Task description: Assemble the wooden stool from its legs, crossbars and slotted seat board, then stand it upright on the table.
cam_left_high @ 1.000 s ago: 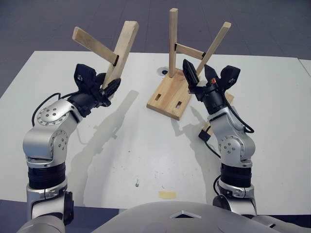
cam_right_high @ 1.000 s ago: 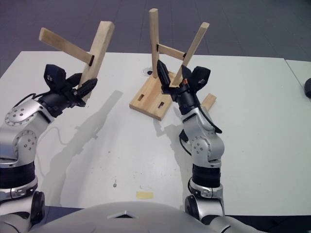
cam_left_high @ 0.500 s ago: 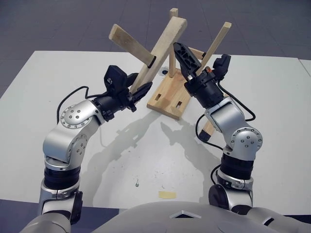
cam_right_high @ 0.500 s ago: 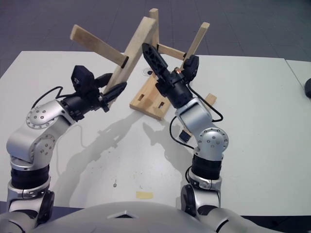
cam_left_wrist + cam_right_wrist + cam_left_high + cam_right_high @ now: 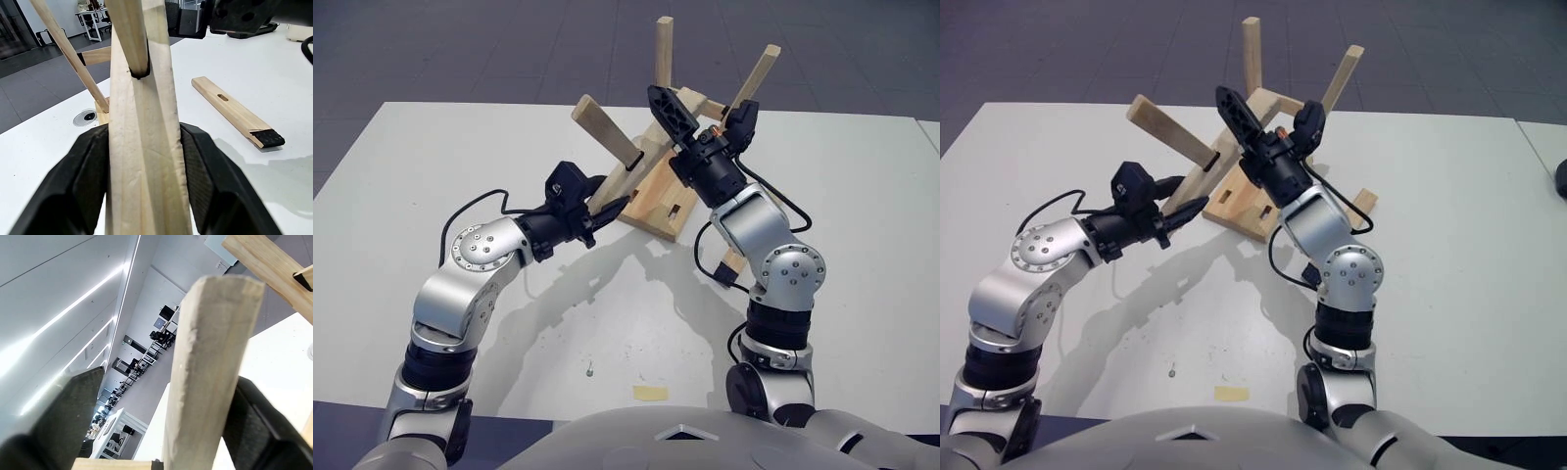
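Note:
My left gripper (image 5: pixel 599 203) is shut on the lower end of a wooden leg (image 5: pixel 146 147) with a crossbar (image 5: pixel 607 132) plugged into it. This piece leans toward the seat board (image 5: pixel 651 196), which lies flat at the table's middle back. Two legs (image 5: pixel 663 59) joined by a crossbar stand in the board's far slots. My right gripper (image 5: pixel 705 119) hovers over the board, open, its fingers (image 5: pixel 78 421) either side of the held leg's top end (image 5: pixel 215 342). A loose leg (image 5: pixel 234 110) with a black foot lies on the table beside the board.
The white table (image 5: pixel 460 147) has bare room on the left and front. A round cable hole (image 5: pixel 88 116) sits behind the board. A small strip of tape (image 5: pixel 651 393) lies near the front edge.
My left arm has carried the leg and crossbar to the right and tilted them down toward the seat board. My right gripper has swung up and left over the leg's top end.

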`<act>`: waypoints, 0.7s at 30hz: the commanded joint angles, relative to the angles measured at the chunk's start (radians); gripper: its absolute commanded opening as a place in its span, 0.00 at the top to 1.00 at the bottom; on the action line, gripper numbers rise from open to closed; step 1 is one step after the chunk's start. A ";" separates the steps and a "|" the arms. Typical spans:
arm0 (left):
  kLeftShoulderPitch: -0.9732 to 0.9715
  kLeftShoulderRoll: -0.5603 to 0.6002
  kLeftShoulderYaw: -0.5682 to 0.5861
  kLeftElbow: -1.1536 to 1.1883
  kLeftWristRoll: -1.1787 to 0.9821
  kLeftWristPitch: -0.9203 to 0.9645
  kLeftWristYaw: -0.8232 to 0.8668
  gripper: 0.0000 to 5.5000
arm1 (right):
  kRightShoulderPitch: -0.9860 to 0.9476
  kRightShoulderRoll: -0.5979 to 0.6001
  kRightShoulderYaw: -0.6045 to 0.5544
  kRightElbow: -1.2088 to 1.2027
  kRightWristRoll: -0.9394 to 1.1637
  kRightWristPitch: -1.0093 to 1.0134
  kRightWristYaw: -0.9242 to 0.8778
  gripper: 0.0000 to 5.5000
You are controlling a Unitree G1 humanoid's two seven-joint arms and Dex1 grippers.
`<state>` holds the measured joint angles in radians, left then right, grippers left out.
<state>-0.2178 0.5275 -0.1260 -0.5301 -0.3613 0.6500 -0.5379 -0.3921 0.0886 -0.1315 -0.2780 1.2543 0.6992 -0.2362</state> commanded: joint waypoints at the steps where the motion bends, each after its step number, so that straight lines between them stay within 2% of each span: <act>1: -0.013 0.030 -0.008 0.000 0.034 -0.031 -0.029 0.63 | 0.021 0.012 -0.006 0.010 0.032 0.013 -0.022 0.45; 15: -0.010 0.052 0.010 -0.009 -0.012 -0.028 -0.103 0.63 | 0.080 -0.024 0.001 -0.021 0.079 0.028 0.055 0.82; 21: -0.004 0.071 0.000 -0.013 -0.015 -0.022 -0.130 0.63 | 0.096 -0.024 0.004 -0.026 0.060 0.010 0.066 0.82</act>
<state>-0.2244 0.5810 -0.1184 -0.5271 -0.3599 0.6146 -0.6347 -0.2983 0.0660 -0.1266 -0.2939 1.3254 0.7223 -0.1844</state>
